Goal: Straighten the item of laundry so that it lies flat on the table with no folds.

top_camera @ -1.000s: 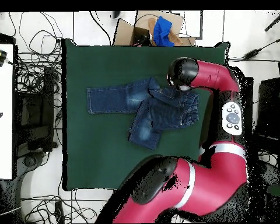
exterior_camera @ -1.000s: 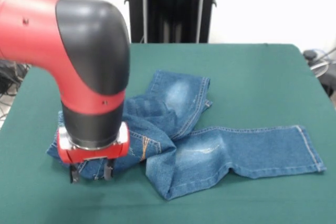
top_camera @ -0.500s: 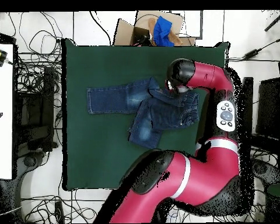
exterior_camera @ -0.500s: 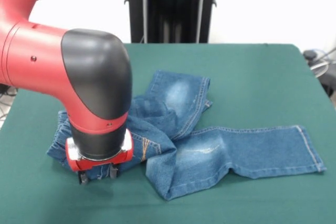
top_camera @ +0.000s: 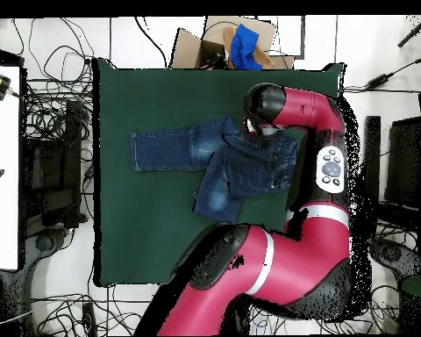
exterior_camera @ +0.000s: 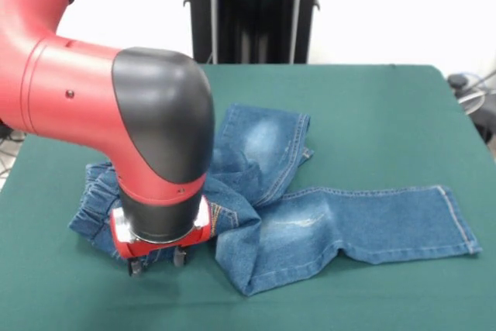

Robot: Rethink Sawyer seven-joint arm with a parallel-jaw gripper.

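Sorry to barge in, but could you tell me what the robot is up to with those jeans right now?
The red and black arm has its gripper down at the near edge of the bunched waist end of a small pair of jeans, on the green table. The gripper is open and does not grip the cloth. The jeans are far from flat: one leg lies stretched out straight, the other angles away toward the far side of the table, and the waist is crumpled under the arm.

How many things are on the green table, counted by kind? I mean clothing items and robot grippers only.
Clothing: 1, the jeans, partly crumpled on the table.
Robot grippers: 1, the gripper, low at the near edge of the jeans' bunched end.
Total: 2
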